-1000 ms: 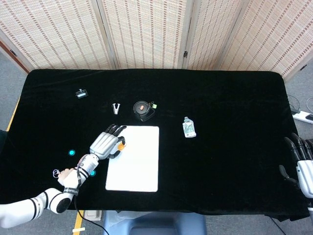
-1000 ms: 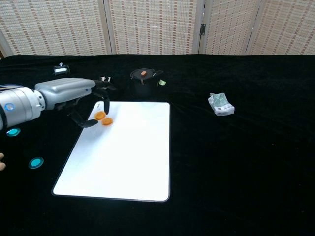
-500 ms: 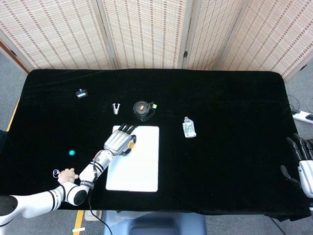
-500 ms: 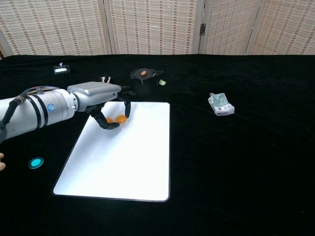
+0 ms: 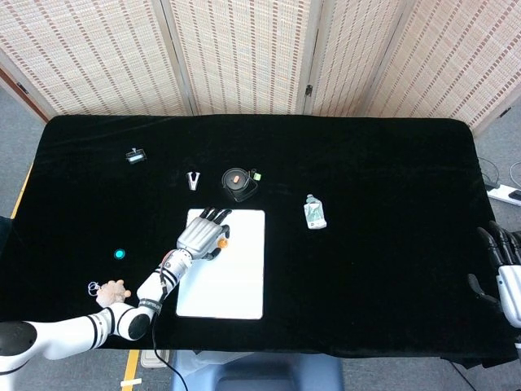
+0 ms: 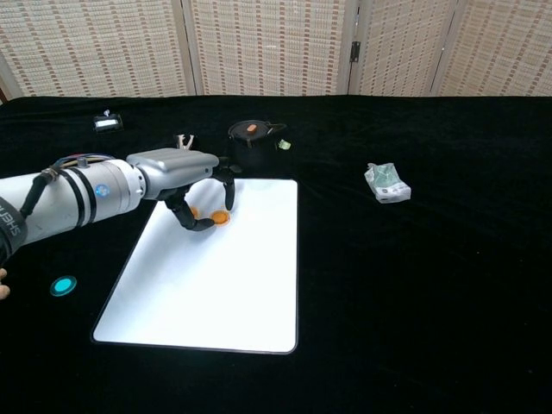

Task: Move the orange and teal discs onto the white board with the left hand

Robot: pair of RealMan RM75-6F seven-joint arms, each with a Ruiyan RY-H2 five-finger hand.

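My left hand (image 5: 203,237) (image 6: 201,184) hovers low over the far left part of the white board (image 5: 232,281) (image 6: 216,293). Its curled fingers and thumb are close to two orange discs; one orange disc (image 6: 221,216) (image 5: 221,242) shows under the fingertips, and the other orange disc (image 6: 193,211) peeks out beside the thumb. One teal disc (image 5: 120,254) lies on the black cloth left of the board. A second teal disc (image 6: 62,285) lies nearer the front edge. My right hand (image 5: 505,269) hangs past the table's right edge, holding nothing, with its fingers apart.
A black pot (image 5: 237,184) (image 6: 249,138) stands just beyond the board, a metal clip (image 5: 194,179) to its left. A crumpled packet (image 5: 314,213) (image 6: 386,184) lies right of the board. A small device (image 5: 136,155) sits far left. A pinkish lump (image 5: 108,290) lies at the front left.
My left hand has carried one orange disc rightward from the board's left edge to well over the board. My forearm now hides one teal disc in each view.
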